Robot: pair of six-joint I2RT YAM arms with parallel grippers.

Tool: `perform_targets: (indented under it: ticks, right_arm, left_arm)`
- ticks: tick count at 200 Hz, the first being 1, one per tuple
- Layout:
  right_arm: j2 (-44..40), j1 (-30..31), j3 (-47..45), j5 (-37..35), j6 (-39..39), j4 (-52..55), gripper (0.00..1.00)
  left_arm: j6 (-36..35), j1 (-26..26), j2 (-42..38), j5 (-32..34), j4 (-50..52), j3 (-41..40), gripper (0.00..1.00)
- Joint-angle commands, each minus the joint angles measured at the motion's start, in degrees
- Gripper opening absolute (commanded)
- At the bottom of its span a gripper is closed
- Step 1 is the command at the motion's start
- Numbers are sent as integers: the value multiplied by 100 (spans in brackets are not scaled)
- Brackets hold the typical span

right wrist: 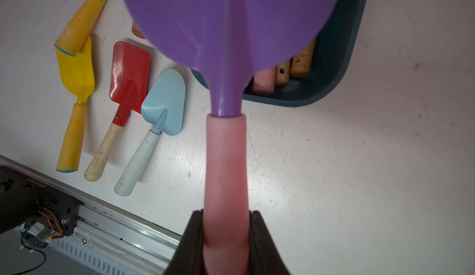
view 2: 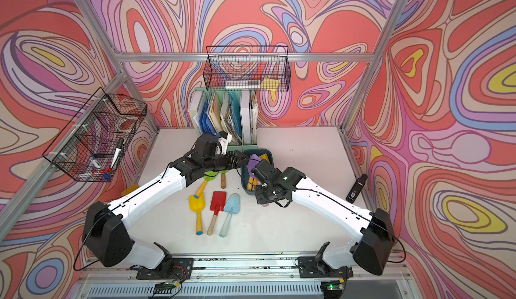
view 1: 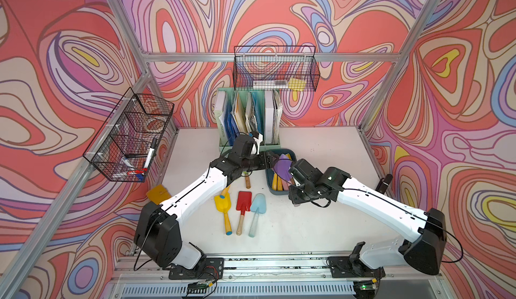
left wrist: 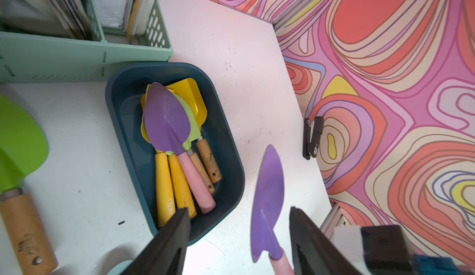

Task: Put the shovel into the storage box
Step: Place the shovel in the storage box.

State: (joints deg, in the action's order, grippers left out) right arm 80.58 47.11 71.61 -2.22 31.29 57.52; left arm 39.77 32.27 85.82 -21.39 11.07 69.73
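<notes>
A purple-bladed shovel [right wrist: 226, 163] with a pink handle is in the air, and my right gripper [right wrist: 226, 212] is shut on that handle. In both top views its blade [view 1: 282, 164] hangs over the near-left part of the dark teal storage box [view 1: 289, 153]. My left gripper [left wrist: 239, 209] is open, and the blade's neck [left wrist: 267, 204] is beyond its fingers, not yet between them. The box [left wrist: 120, 99] holds several shovels, among them a second purple one [left wrist: 167, 122].
A yellow [view 1: 223, 208], a red [view 1: 243, 201] and a light blue shovel [view 1: 258, 204] lie on the table; a green one [left wrist: 18, 145] lies under the left arm. Behind the box stands a mint file holder [view 1: 248, 116]. Wire baskets [view 1: 275, 71] hang on the frame. A black stapler [view 1: 384, 183] lies at the right edge.
</notes>
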Motion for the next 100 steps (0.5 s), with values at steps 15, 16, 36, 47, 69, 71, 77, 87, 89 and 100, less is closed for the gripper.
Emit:
perform_targets:
  ticks: [15, 16, 36, 47, 69, 71, 77, 87, 89, 100]
  right_arm:
    - [77, -66, 398, 44, -321, -157, 0]
    - [83, -73, 402, 49, -328, -155, 0]
    - [152, -99, 505, 78, -424, -136, 0]
    - [200, -111, 546, 98, -469, -126, 0]
    - [283, -123, 617, 148, -546, -127, 0]
    - [296, -128, 628, 151, -549, -127, 0]
    - [301, -132, 638, 154, -553, -135, 0]
    - [323, -141, 652, 163, -573, -135, 0]
    - [326, -141, 659, 161, -578, -135, 0]
    - [336, -164, 669, 174, -589, -144, 0]
  left_arm:
    - [140, 17, 208, -255, -351, -74, 65]
    - [138, 21, 212, -253, -351, -74, 65]
    - [145, 19, 255, -250, -355, -72, 64]
    - [145, 15, 283, -260, -365, -74, 63]
    - [154, 20, 311, -263, -386, -70, 56]
    - [154, 13, 312, -266, -386, -73, 56]
    - [154, 15, 316, -272, -386, -71, 54]
    - [163, 15, 313, -278, -380, -73, 50]
    - [156, 9, 313, -272, -385, -74, 49]
    - [158, 21, 317, -265, -386, -72, 45]
